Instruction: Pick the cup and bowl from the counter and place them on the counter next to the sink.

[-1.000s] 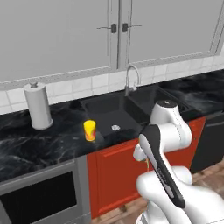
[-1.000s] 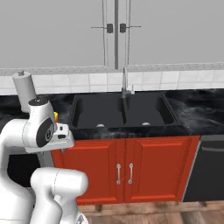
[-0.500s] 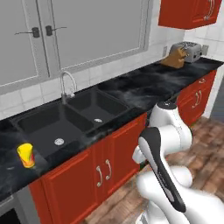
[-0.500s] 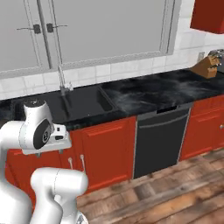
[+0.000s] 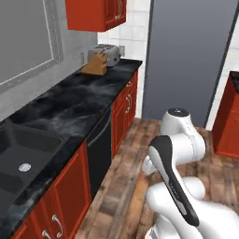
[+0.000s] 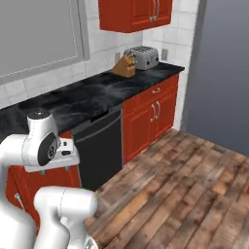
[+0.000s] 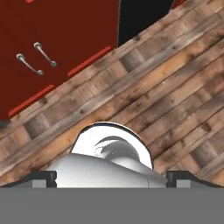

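You're looking at a glossy black counter (image 5: 70,107) with faint white veining, over red cabinet fronts (image 6: 151,116) with silver handles. On the counter sit a silver toaster (image 6: 144,57) and a tan wooden knife block (image 6: 123,66) (beside it). The sink (image 5: 21,154) is black, the floor (image 6: 194,189) brown plank.

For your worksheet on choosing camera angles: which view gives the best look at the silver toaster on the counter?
The right base view: the toaster stands large and unblocked beside the knife block at the counter's far end. The left base view shows it about as large, but partly behind the knife block. The hand view faces floor and cabinet fronts instead.
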### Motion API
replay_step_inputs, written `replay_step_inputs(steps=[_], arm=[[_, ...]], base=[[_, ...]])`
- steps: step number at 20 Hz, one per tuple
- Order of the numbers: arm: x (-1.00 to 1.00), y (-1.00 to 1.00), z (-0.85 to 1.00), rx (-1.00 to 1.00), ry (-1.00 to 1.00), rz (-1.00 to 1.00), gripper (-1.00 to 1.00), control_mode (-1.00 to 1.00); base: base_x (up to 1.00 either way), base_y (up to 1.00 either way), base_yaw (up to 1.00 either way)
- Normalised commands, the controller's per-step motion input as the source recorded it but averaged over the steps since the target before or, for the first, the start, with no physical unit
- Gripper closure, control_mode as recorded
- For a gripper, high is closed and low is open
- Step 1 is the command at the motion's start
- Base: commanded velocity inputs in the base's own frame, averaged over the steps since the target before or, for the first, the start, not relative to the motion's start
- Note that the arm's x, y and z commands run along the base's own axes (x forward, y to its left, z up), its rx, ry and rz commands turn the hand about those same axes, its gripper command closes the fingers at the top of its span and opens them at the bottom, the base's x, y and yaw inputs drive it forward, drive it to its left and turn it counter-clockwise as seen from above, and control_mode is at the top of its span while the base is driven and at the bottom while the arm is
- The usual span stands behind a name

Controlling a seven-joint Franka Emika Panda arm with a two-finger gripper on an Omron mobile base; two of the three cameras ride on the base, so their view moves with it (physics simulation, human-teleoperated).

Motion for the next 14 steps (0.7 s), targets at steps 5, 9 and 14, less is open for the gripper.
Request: replay_step_inputs(steps=[5, 9, 14], arm=[[0.00, 0.00, 0.00, 0.00, 0.00, 0.00, -1.00, 1.00], [0.00, 0.00, 0.00, 0.00, 0.00, 0.00, -1.00, 1.00], [0.00, 0.00, 0.00, 0.00, 0.00, 0.00, -1.00, 1.00]], base=[[0.28, -0.32, -0.78], [0.33, -0.18, -0.78], [0.34, -0.06, -0.79]])
